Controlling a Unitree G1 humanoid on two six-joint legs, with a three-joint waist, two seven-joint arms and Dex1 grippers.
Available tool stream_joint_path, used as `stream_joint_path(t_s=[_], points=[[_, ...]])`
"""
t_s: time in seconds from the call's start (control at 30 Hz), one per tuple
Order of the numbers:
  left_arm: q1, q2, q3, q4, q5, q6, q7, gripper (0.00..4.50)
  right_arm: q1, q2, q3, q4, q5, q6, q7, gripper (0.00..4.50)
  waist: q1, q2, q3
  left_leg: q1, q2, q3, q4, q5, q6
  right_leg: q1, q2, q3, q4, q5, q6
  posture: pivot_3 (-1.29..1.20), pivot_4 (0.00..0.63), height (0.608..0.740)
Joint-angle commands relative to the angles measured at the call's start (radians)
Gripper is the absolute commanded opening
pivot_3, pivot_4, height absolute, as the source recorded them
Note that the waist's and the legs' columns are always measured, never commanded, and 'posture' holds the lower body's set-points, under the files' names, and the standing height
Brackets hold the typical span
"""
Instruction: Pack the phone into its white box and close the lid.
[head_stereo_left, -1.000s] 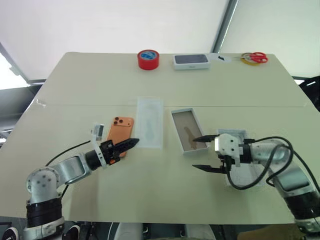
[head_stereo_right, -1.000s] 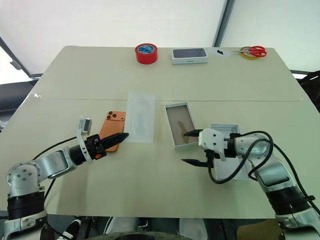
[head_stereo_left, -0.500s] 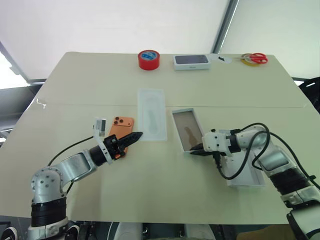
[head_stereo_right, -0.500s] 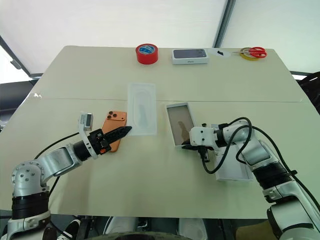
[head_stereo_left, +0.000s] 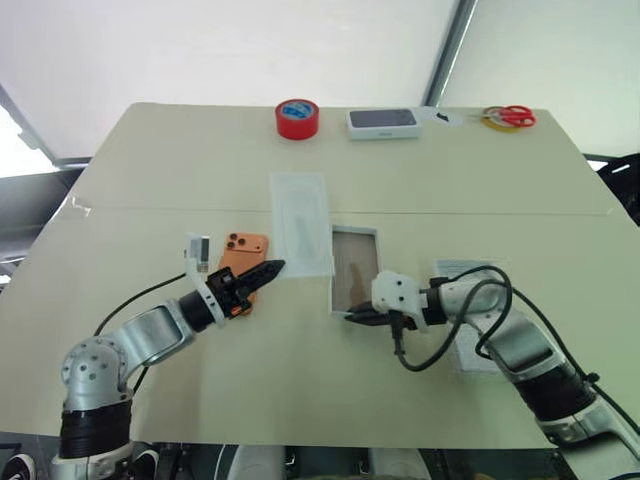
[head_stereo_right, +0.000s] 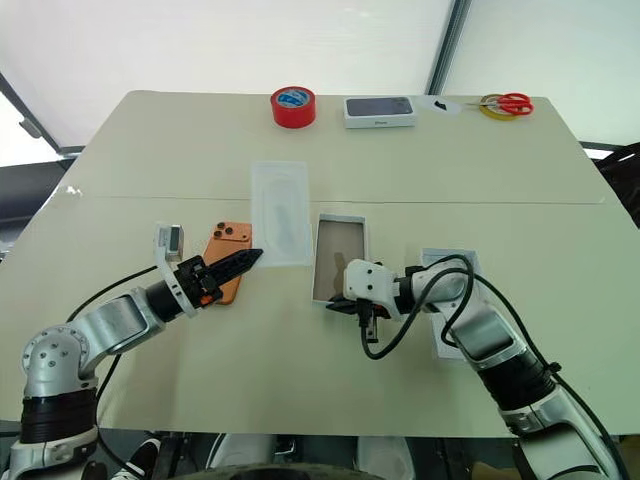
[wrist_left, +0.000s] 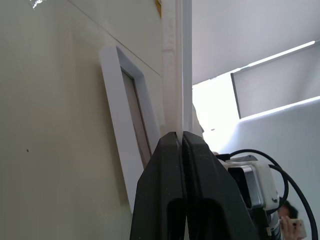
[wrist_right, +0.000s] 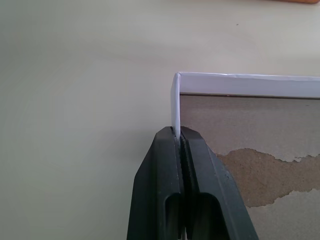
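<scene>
The orange phone (head_stereo_left: 243, 256) lies camera side up on the table, left of centre. My left gripper (head_stereo_left: 274, 267) is shut and holds the moulded insert by its near left corner above the table, its tips just past the phone's right edge. The white box (head_stereo_left: 353, 275), brown floor showing, sits right of the insert. My right gripper (head_stereo_left: 352, 317) is shut on the box's near wall by a corner, and the right wrist view shows the fingertips (wrist_right: 172, 137) pinching that thin wall (wrist_right: 250, 84). The lid (head_stereo_left: 466, 270) lies further right, partly under my right arm.
Along the far edge stand a red tape roll (head_stereo_left: 297, 118), a white box with a dark top (head_stereo_left: 382, 122) and red-handled scissors (head_stereo_left: 512, 116) on a yellow ring. Bare table stretches in front of both grippers.
My right gripper closed, took the white box's near wall and dragged the box left, away from the lid and toward the insert. The insert was lifted slightly higher by my left gripper. The left gripper stayed shut.
</scene>
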Motion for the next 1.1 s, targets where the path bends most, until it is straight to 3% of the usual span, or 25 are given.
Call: stream_joint_path(t_s=[0.03, 0.07, 0.2, 0.47, 0.63, 0.87, 1.1], points=[[-0.007, -0.007, -0.022, -0.029, -0.016, -0.023, -0.007, 0.0, -0.012, 0.008, -0.034, -0.063, 0.072, 0.062, 0.0, 0.61, 0.0, 0.0, 0.0, 0.0, 0.0, 0.0, 0.0, 0.0, 0.0, 0.0, 0.0, 0.0, 0.0, 0.0, 0.0, 0.0, 0.15, 0.73], [-0.006, -0.009, -0.026, -0.027, -0.02, -0.027, -0.006, 0.0, -0.013, 0.008, -0.039, -0.068, 0.086, 0.07, 0.005, 0.92, 0.001, 0.0, 0.0, 0.0, 0.0, 0.0, 0.0, 0.0, 0.0, 0.0, 0.0, 0.0, 0.0, 0.0, 0.0, 0.0, 0.15, 0.73], [-0.005, -0.013, -0.057, -0.021, 0.012, -0.029, -0.019, 0.0, -0.008, -0.026, -0.104, -0.08, 0.112, 0.06, -0.007, 2.91, 0.001, 0.0, 0.0, 0.0, 0.0, 0.0, 0.0, 0.0, 0.0, 0.0, 0.0, 0.0, -0.001, 0.0, 0.0, 0.0, 0.15, 0.73], [-0.013, -0.045, -0.125, 0.016, 0.065, -0.027, -0.041, 0.0, 0.044, -0.219, -0.229, 0.116, 0.094, -0.124, 0.089, 2.91, 0.001, -0.001, 0.0, -0.001, 0.0, 0.0, 0.0, 0.0, 0.001, 0.0, 0.0, 0.0, -0.002, 0.0, 0.0, 0.0, 0.15, 0.73], [-0.031, -0.079, -0.197, 0.068, 0.18, -0.026, -0.096, 0.0, -0.028, -0.221, -0.267, 0.312, 0.058, -0.256, 0.048, 2.91, 0.0, 0.0, 0.001, -0.001, 0.0, 0.001, 0.0, 0.0, 0.001, 0.0, 0.0, 0.0, -0.002, -0.001, -0.002, 0.0, 0.15, 0.73], [-0.019, -0.103, -0.202, 0.093, 0.198, 0.009, -0.12, 0.0, -0.026, -0.21, -0.295, 0.292, 0.104, -0.254, 0.052, 2.91, 0.002, 0.0, 0.001, -0.001, 0.0, 0.001, 0.0, 0.0, 0.001, 0.0, 0.001, 0.0, -0.002, 0.0, 0.0, 0.0, 0.15, 0.73], [-0.053, -0.106, -0.193, 0.107, 0.192, 0.054, -0.118, 3.44, -0.031, -0.201, -0.286, 0.294, 0.097, -0.261, 0.04, 2.97, 0.003, 0.0, 0.001, -0.001, 0.0, 0.0, 0.0, 0.0, 0.001, 0.0, 0.001, 0.0, -0.002, 0.0, 0.0, 0.0, 0.15, 0.73]])
